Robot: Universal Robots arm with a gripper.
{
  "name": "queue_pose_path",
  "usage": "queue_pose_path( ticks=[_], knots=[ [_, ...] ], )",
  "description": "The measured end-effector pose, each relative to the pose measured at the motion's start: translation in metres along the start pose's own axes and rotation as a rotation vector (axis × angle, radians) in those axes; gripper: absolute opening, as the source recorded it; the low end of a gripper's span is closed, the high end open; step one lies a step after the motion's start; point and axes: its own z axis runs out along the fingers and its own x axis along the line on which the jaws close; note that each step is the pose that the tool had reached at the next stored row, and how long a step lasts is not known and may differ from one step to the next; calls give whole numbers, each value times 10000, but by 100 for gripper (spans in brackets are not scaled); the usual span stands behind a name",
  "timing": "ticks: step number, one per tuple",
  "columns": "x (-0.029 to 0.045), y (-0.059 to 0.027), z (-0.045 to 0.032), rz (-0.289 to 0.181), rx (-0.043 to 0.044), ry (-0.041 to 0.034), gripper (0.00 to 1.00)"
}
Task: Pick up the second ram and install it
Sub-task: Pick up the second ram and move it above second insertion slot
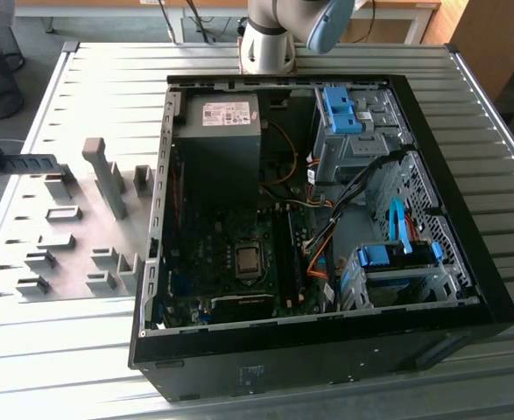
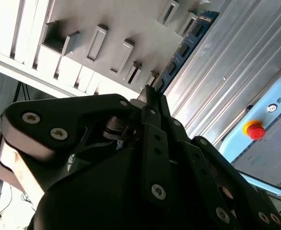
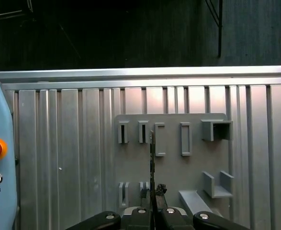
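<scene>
While pinching the second ram (image 2: 184, 48) edge-on between closed jaws, carry level, untwisted, clear of grey tray (image 3: 174, 172) beyond them.

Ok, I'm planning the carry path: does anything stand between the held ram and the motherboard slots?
Yes. The gripper holds the thin blue ram stick over the grey slotted tray; the tray's tall grey post and the black computer case's side wall stand between it and the black memory slots.
</scene>
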Motion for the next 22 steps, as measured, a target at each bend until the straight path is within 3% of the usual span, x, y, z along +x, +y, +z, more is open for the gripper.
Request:
queue_pose_path(
  ticks=[17,22],
  knots=[
    [-7,3,-333,0,1,0,14],
    [-8,2,-357,0,2,-2,14]
  ],
)
